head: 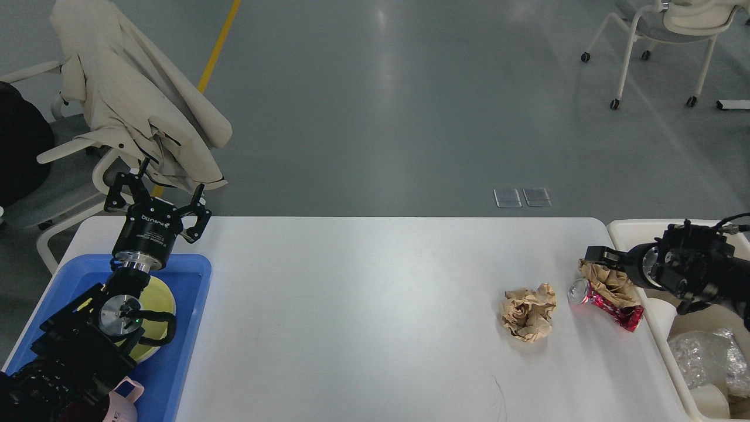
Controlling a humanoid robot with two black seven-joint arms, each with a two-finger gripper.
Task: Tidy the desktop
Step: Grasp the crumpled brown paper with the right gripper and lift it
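The white desktop (363, 305) carries a crumpled brown paper ball (527, 312), a crushed red can (606, 303) and a second crumpled brown paper (612, 282) lying on the can, all at the right. My right gripper (599, 254) reaches in from the right, low over the bin's edge, with its tip at the top of the second paper. It is dark and its fingers cannot be told apart. My left gripper (159, 192) is open and empty, raised over the far left end of the desktop, behind the blue tray (187, 334).
A cream-white bin (621, 230) stands against the desktop's right edge, holding clear plastic (700, 357) and paper cups. The blue tray holds a yellow-green plate (163, 296) and a pink object (126, 398). A chair with a beige coat (135, 99) stands behind the left corner.
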